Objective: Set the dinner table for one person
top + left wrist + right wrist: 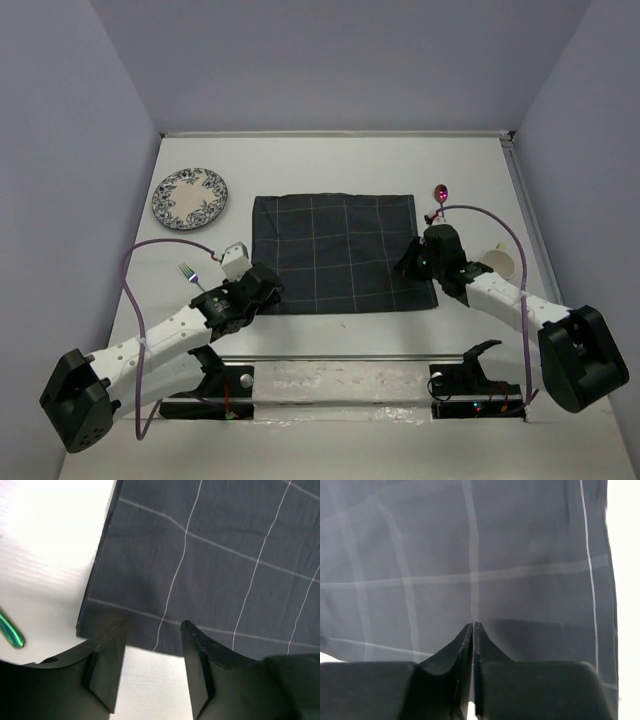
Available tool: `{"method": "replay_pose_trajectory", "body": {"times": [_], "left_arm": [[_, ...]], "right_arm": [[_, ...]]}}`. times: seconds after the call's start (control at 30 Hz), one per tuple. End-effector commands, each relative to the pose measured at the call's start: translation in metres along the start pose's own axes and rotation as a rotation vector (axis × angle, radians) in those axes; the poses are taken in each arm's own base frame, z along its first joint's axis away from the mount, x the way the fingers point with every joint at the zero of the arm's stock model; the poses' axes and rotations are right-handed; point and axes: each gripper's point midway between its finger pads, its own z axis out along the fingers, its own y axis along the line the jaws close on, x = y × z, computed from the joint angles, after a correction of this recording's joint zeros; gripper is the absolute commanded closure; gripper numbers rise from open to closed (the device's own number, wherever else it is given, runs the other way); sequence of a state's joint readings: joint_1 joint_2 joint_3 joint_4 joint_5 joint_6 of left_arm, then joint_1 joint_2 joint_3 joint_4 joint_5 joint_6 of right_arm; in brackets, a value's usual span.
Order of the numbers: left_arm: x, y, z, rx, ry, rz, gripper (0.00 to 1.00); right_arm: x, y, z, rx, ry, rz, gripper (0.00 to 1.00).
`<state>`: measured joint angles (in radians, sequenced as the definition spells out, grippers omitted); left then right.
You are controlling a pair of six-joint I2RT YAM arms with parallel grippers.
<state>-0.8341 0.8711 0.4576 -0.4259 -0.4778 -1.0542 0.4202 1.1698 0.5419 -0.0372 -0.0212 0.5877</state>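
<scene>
Left hand (152, 627) apart, right hand (474, 625) together, above cloth (335, 250) on lavender-walled dinner table (330, 165).

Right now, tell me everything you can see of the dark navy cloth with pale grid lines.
The dark navy cloth with pale grid lines is a faintly creased, woven-looking sheet, spread flat in the middle of the white tabletop. The open left tool is at its near-left corner; the shut right tool sits over its right edge.
</scene>
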Motion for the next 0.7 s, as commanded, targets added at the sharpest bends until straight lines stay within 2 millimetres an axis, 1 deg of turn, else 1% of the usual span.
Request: {"method": "replay_pose_trajectory", "body": {"times": [0.0, 0.07, 0.1, 0.13, 0.17, 0.2, 0.23, 0.27, 0.3, 0.33, 0.37, 0.4, 0.47, 0.5, 0.53, 0.63, 0.67], "left_arm": [[-0.023, -0.018, 0.016, 0.065, -0.077, -0.062, 0.44], [-0.03, -0.018, 0.021, 0.064, -0.088, -0.06, 0.45], [-0.031, -0.02, 0.025, 0.084, -0.084, -0.044, 0.45], [-0.034, -0.012, 0.033, 0.055, -0.083, -0.055, 0.45], [-0.032, -0.005, 0.039, 0.042, -0.072, -0.054, 0.45], [-0.034, -0.008, 0.042, 0.061, -0.068, -0.06, 0.46], [-0.034, -0.002, 0.047, 0.044, -0.067, -0.042, 0.46], [-0.042, 0.003, 0.052, 0.03, -0.088, -0.059, 0.46], [-0.045, 0.006, 0.054, 0.021, -0.091, -0.058, 0.46], [-0.05, 0.014, 0.058, -0.011, -0.096, -0.052, 0.45], [-0.059, 0.012, 0.06, 0.002, -0.122, -0.064, 0.45], [-0.058, 0.013, 0.064, 0.001, -0.109, -0.061, 0.45], [-0.065, 0.017, 0.069, -0.008, -0.111, -0.074, 0.45], [-0.067, 0.016, 0.074, -0.001, -0.111, -0.081, 0.45], [-0.072, 0.014, 0.075, 0.004, -0.122, -0.083, 0.45], [-0.087, 0.016, 0.083, -0.021, -0.151, -0.097, 0.44], [-0.097, 0.011, 0.084, -0.013, -0.165, -0.105, 0.44]], "right_arm": [[0.011, 0.009, 0.01, -0.052, 0.04, 0.041, 0.95], [0.012, 0.004, 0.017, -0.025, 0.045, 0.045, 0.96], [0.008, 0.005, 0.021, -0.019, 0.036, 0.048, 0.98], [0.008, 0.0, 0.029, 0.007, 0.032, 0.056, 0.99], [0.007, -0.002, 0.033, 0.02, 0.031, 0.057, 1.0], [0.001, 0.001, 0.038, 0.026, 0.021, 0.059, 1.0], [0.002, -0.001, 0.048, 0.035, 0.024, 0.063, 1.0], [0.002, -0.001, 0.054, 0.038, 0.028, 0.065, 1.0], [0.001, -0.001, 0.059, 0.041, 0.033, 0.067, 1.0], [-0.008, -0.002, 0.071, 0.069, 0.012, 0.069, 1.0], [-0.01, -0.002, 0.077, 0.073, 0.009, 0.072, 1.0], [-0.023, 0.003, 0.083, 0.066, -0.015, 0.079, 1.0], [-0.025, 0.002, 0.095, 0.082, -0.01, 0.085, 1.0], [-0.028, 0.004, 0.098, 0.08, -0.014, 0.088, 1.0], [-0.038, 0.01, 0.101, 0.071, -0.034, 0.091, 1.0], [-0.045, 0.009, 0.104, 0.085, -0.053, 0.094, 1.0], [-0.045, 0.009, 0.102, 0.085, -0.056, 0.093, 1.0]]}}
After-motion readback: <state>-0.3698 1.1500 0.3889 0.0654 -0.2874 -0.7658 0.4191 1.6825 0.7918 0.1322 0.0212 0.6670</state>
